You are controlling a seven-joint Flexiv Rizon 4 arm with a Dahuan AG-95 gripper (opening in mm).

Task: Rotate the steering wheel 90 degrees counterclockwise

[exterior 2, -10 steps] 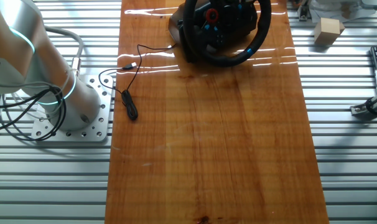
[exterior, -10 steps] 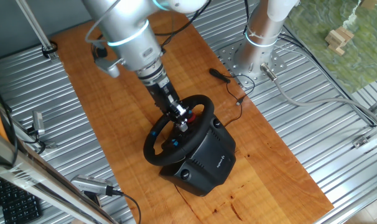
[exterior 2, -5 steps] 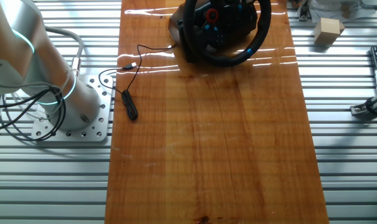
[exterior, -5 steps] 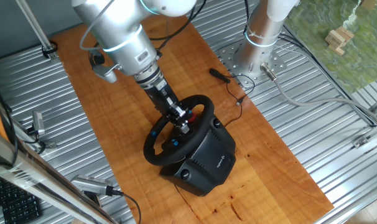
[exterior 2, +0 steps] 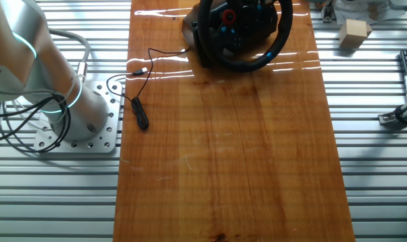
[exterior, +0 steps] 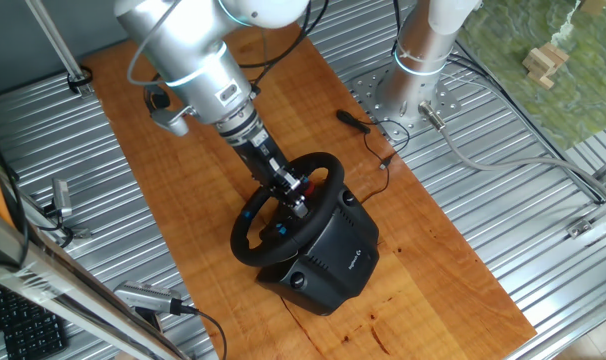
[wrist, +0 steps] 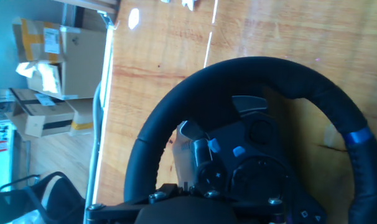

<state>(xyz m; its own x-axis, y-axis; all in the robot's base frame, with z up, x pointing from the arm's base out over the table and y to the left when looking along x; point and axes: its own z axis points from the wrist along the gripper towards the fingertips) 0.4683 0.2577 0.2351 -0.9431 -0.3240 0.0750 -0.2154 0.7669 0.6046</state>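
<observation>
The wooden table [exterior: 183, 200] carries the steering wheel [exterior: 251, 235] on its black base [exterior: 333, 262] about midway between the long edges. The gripper [exterior: 295, 198] presses at the hub; it's clenched.

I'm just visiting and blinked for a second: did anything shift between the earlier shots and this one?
Only the arm: its upper body swung a little leftward in one fixed view, while the gripper stayed at the hub of the steering wheel. The wheel, its base and the loose cable look unchanged.
</observation>
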